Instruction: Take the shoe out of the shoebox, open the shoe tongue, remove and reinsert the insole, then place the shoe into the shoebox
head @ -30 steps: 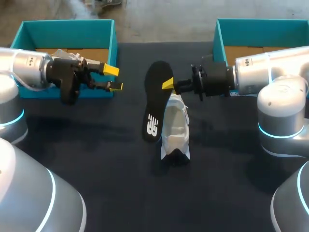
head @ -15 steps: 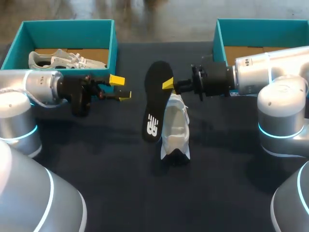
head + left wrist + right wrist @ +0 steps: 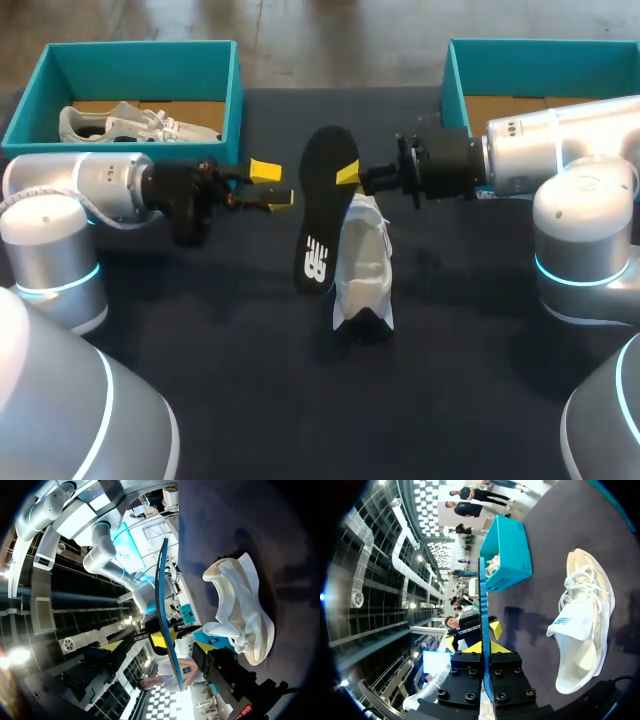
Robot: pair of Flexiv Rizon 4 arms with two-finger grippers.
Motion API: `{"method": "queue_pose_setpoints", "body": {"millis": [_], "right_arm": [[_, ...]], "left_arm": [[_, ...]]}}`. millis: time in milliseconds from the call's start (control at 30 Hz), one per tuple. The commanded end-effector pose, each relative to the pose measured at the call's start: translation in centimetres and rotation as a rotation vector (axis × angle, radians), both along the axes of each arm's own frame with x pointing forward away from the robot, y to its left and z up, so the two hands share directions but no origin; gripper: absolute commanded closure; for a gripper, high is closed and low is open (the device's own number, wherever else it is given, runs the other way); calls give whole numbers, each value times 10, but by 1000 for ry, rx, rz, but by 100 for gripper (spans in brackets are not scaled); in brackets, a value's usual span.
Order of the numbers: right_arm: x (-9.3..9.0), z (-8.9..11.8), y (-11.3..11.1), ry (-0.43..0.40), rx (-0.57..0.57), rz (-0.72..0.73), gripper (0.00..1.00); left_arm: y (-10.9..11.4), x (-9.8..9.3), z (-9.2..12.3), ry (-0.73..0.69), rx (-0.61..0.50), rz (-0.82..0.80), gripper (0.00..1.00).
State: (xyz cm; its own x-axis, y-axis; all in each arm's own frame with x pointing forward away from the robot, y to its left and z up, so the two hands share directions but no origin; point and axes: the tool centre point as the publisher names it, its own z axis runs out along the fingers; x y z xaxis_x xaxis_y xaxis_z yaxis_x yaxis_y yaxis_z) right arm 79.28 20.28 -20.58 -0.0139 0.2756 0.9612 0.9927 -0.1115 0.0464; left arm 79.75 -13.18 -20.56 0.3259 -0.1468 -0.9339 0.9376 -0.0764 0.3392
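Currently the right gripper (image 3: 350, 175) clamps the black insole (image 3: 322, 215) on edge, just beside the white shoe (image 3: 365, 265). Beyond the insole from the shoe, the left gripper (image 3: 272, 184) hangs spread and empty. Reinserting likely wants the left holding the shoe mouth wide, insole fed toe-first.

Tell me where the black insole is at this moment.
In the head view the insole is near the middle of the table, held by the right gripper, close beside the white shoe on its left side.
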Motion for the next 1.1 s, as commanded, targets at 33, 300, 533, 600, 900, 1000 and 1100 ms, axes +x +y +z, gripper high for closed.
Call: {"method": "queue_pose_setpoints", "body": {"millis": [33, 300, 533, 600, 900, 1000, 1100], "right_arm": [[0, 1, 2, 2, -7, -1, 100], [0, 1, 2, 2, -7, -1, 100], [0, 1, 2, 2, -7, -1, 100], [0, 1, 2, 2, -7, -1, 100], [0, 1, 2, 2, -7, -1, 100], [0, 1, 2, 2, -7, -1, 100], [0, 1, 2, 2, -7, -1, 100]], "left_arm": [[-5, -1, -4, -2, -3, 7, 16], [-16, 1, -1, -3, -31, 31, 36], [-27, 5, 4, -28, -36, 55, 44], [-28, 7, 5, -31, -37, 68, 50], [-33, 13, 4, -27, -32, 82, 55], [-35, 13, 4, -26, -29, 81, 56], [-36, 14, 4, -24, -30, 80, 59]]}}
